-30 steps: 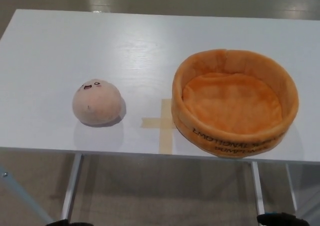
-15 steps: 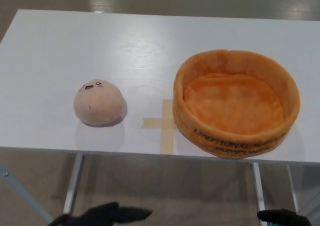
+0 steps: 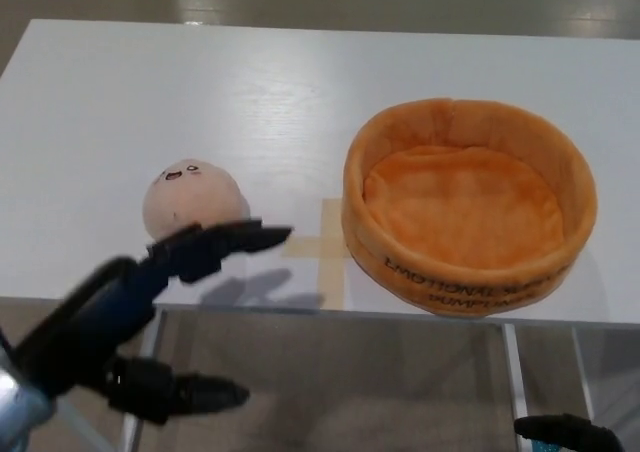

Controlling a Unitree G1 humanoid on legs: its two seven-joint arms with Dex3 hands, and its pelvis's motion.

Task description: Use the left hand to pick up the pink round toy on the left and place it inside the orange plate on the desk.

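Toy: the pink round plush toy point(image 3: 193, 199) with a small face on its top lies on the left half of the table, well apart from the plate. Its lower front part is hidden behind the left hand.

Left hand: the black left hand point(image 3: 190, 272) comes in from the lower left corner, in front of the toy and near the front edge of the table. The upper fingers point(image 3: 232, 240) are stretched out and point to the right, just in front of the toy; another finger point(image 3: 200, 395) hangs lower, below the level of the table edge. The fingers are spread apart and hold nothing. If they touch the toy, I cannot tell.

Shadow: the dark shadow of the fingers point(image 3: 255, 289) falls on the table, just right of the hand.

Tape: a beige tape cross point(image 3: 326, 250) is stuck on the table between the toy and the plate, touching the plate wall on its right side.

Plate: the orange round soft plate point(image 3: 467, 273) with a high wall and black letters on the front stands on the right half of the table. Nothing lies inside it.

Table: the white flat table point(image 3: 150, 92) with thin metal legs carries all things.

Right hand: only a small black part of the right hand point(image 3: 568, 435) shows at the lower right corner; how its fingers stand, I cannot tell.
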